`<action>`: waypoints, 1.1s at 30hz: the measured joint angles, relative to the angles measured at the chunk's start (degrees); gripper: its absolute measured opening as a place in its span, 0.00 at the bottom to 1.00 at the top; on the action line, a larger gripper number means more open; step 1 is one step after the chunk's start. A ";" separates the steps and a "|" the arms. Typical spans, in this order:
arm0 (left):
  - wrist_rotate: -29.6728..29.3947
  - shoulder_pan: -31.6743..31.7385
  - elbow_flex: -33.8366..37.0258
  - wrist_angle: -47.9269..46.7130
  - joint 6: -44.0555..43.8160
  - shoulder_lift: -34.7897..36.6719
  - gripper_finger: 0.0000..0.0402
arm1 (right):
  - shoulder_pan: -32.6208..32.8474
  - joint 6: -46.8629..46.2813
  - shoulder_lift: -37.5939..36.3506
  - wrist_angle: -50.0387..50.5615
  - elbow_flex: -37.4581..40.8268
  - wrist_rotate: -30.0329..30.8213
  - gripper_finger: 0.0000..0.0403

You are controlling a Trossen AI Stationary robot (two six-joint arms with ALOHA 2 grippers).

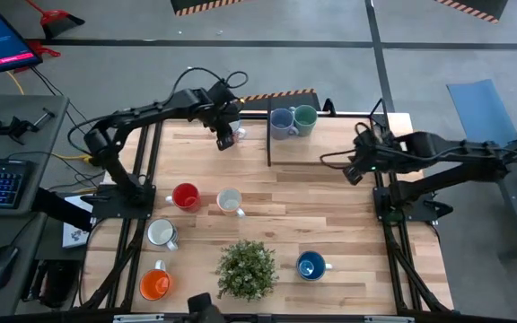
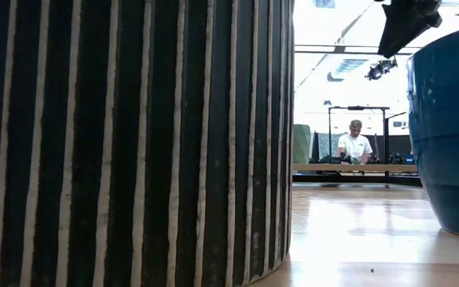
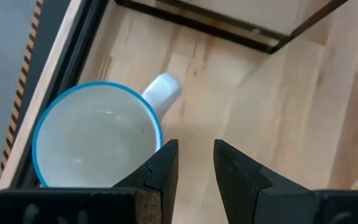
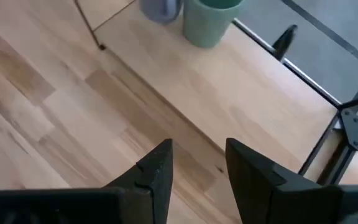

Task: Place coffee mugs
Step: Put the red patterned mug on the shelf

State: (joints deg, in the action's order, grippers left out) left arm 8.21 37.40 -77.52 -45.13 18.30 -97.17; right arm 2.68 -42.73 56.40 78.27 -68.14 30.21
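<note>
Hovering over a white mug with a blue rim [image 3: 95, 134] at the bench's [image 1: 330, 211] back edge, left claw [image 3: 194, 163] parted and gripping nothing. Moving over the bench's right side, right claw [image 4: 197, 165] likewise released, near the lavender-blue mug [image 1: 282, 122] and green mug [image 1: 305, 118]. Looking glazed, rigid, light, probably slippery and chippable; pinching the wall at the rim seeming safer than the stubby handle [image 3: 164, 91].
</note>
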 joint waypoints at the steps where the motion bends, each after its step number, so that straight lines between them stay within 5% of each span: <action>1: -0.33 0.21 -0.24 -0.27 0.26 -0.53 0.23 | 0.00 -0.26 -0.64 0.29 0.00 0.43 0.31; 33: -2.99 1.01 -0.85 -0.75 1.49 -9.57 0.22 | 0.00 -0.95 -3.60 0.79 0.00 2.10 0.31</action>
State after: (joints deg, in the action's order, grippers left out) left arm 5.21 38.41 -78.37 -45.89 19.79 -106.74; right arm 2.68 -43.68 52.80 79.07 -68.14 32.32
